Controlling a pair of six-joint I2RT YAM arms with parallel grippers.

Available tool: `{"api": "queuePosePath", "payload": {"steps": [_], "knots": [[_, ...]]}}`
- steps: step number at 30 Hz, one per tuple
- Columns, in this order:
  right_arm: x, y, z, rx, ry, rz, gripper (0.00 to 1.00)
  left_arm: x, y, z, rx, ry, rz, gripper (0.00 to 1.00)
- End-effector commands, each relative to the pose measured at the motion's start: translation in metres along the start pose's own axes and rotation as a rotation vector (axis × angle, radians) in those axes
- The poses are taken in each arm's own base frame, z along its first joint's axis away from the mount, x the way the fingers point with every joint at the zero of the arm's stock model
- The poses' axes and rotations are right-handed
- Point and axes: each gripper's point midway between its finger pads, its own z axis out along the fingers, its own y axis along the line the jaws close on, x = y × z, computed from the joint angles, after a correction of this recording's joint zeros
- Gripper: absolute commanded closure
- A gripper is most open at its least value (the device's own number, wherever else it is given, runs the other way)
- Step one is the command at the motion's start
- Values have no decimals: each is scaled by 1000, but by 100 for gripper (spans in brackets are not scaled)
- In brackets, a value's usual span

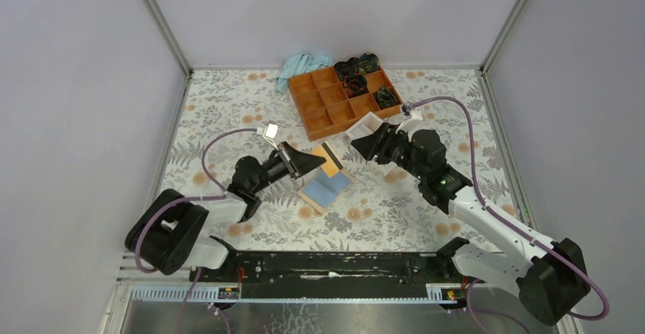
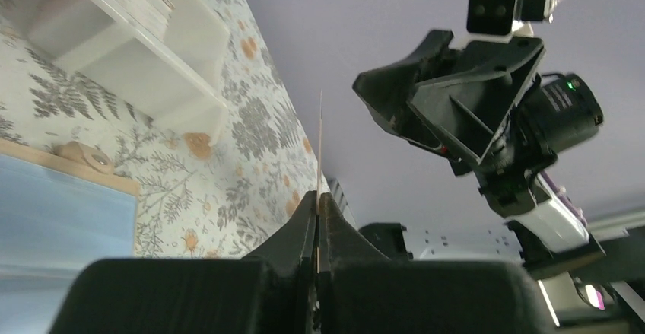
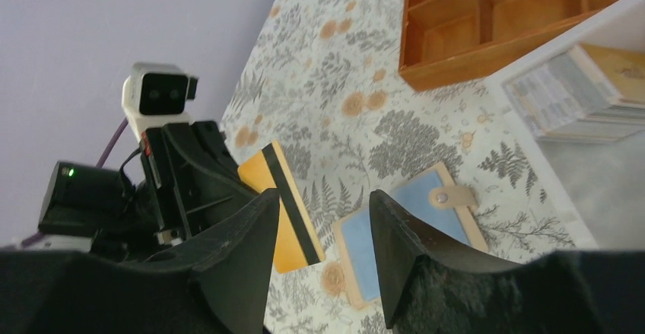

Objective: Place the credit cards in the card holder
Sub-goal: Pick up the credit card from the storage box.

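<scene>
Card holder [image 1: 325, 189] lies unfolded and flat on the floral table [image 1: 228, 113], roughly midway between the 2 arms. It has a tan border and a small snap tab at 1 end. Both halves show light blue; cannot tell if that is a card or lining.

Left gripper [image 1: 318, 159] sits at the holder's far-left side, fingers [image 2: 304, 220] pinched fully together on 1 credit card [image 1: 331, 159]. The card is orange-yellow with a black stripe. It sticks out past the fingertips and is held up on edge, tilted, just beyond the holder's far edge. In the left wrist view it shows only as a thin line. Cannot tell whether its lower corner touches the holder.

Right gripper [image 1: 357, 145] hangs to the far right of the holder, pointing back toward the held card. Its fingers [image 3: 236, 243] are half open with nothing between them; only table, card and holder show through the gap. It is near both card and holder, touching neither.

White box [image 1: 365, 126] stands just beyond the right gripper, farther from the holder than the card. It holds a stack of flat printed pieces, too blurred to identify.

Orange tray [image 1: 346, 98] with several compartments sits well beyond the holder, behind the white box. Dark coiled items fill its far-right compartments; the ones nearest the holder look bare.

Blue cloth [image 1: 304, 65] is bunched at the tray's far-left corner, well apart from the holder.
</scene>
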Motion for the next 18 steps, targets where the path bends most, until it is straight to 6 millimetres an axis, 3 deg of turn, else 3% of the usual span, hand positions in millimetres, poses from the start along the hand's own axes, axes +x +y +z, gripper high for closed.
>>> {"api": "queuePosePath", "payload": {"steps": [1,6,15,18], "knots": [[2,34,-1,-168,101,-21,46,2,-39,1,199,74,-3,100],[14,47,0,-250,182,0,46,5,-44,1,250,110,-24,100],[31,49,1,-303,244,35,46,5,-44,3,259,124,-24,100],[32,52,0,-327,250,44,51,4,-44,3,261,128,-23,100]]}}
